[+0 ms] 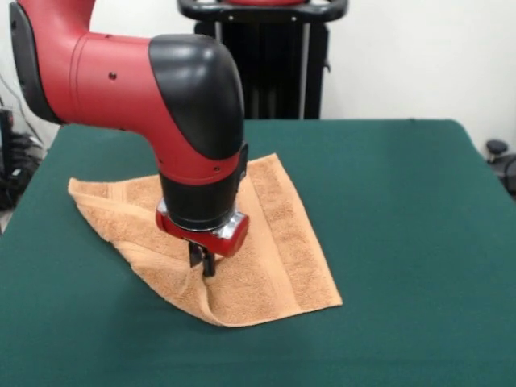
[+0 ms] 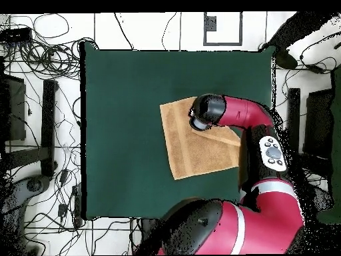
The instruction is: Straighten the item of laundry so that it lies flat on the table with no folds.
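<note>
The orange-tan towel [image 1: 274,242] lies on the dark green table [image 1: 403,201], left of centre in the front view. One woven band runs along its right part. Its left side forms a long slanted edge from a far-left corner to the near corner, with a raised crease below the gripper. My gripper [image 1: 205,263] points straight down onto the towel near that crease, its dark fingers close together on the cloth. In the overhead view the towel [image 2: 196,150] lies right of the middle of the table [image 2: 120,133], and the arm's wrist [image 2: 205,112] hides the gripper and the towel's corner there.
The robot's pedestal [image 1: 266,64] stands behind the table's far edge. In the overhead view cables and stands [image 2: 46,120] lie on the floor left of the table. Bare green table surrounds the towel on its other sides.
</note>
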{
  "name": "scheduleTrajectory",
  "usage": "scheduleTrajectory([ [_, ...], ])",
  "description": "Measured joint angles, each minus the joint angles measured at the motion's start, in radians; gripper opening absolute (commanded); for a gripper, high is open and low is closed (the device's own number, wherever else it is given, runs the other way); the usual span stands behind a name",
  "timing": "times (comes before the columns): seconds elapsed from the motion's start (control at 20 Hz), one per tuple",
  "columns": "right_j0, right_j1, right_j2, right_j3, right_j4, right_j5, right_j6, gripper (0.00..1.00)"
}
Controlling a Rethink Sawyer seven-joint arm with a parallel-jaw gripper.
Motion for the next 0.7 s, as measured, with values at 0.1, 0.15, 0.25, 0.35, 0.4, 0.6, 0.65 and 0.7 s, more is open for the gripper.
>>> scheduleTrajectory([
  [0.1, 0.005, -0.001, 0.000, 0.000, 0.000, 0.000, 0.000, 0.00],
  [0.15, 0.008, -0.001, 0.000, 0.001, 0.000, 0.000, 0.000, 0.00],
  [0.25, 0.017, -0.004, 0.000, 0.003, 0.000, 0.000, 0.000, 0.00],
  [0.35, 0.024, -0.009, 0.000, 0.008, 0.000, 0.000, 0.000, 0.00],
  [0.4, 0.027, -0.013, 0.000, 0.014, 0.001, 0.000, 0.000, 0.00],
  [0.6, 0.040, -0.034, 0.000, 0.043, 0.000, 0.000, 0.000, 0.00],
  [0.65, 0.043, -0.040, 0.000, 0.050, 0.000, 0.000, 0.000, 0.00],
  [0.7, 0.046, -0.045, 0.000, 0.056, 0.000, 0.000, 0.000, 0.00],
])
